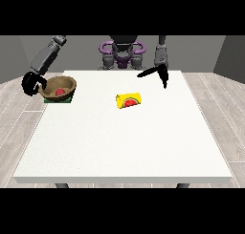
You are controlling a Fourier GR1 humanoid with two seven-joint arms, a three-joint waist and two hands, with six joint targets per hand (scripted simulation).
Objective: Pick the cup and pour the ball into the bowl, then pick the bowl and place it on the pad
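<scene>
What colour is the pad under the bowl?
Green; the pad shows as an edge beneath the brown bowl in the front view.

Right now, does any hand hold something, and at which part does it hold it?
The hand at the view's left curls round the rim of the wooden bowl, which sits on the green pad. The hand at the view's right holds nothing.

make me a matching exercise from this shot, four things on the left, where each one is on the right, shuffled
Things:
1. bowl
2. ball
3. cup
4. hand at the view's right

Places:
A. lying on its side near the table's middle
B. inside the bowl
C. on the green pad at the table's edge on the view's left
D. above the table's far side, touching nothing

Pairs: 1-C, 2-B, 3-A, 4-D
</scene>
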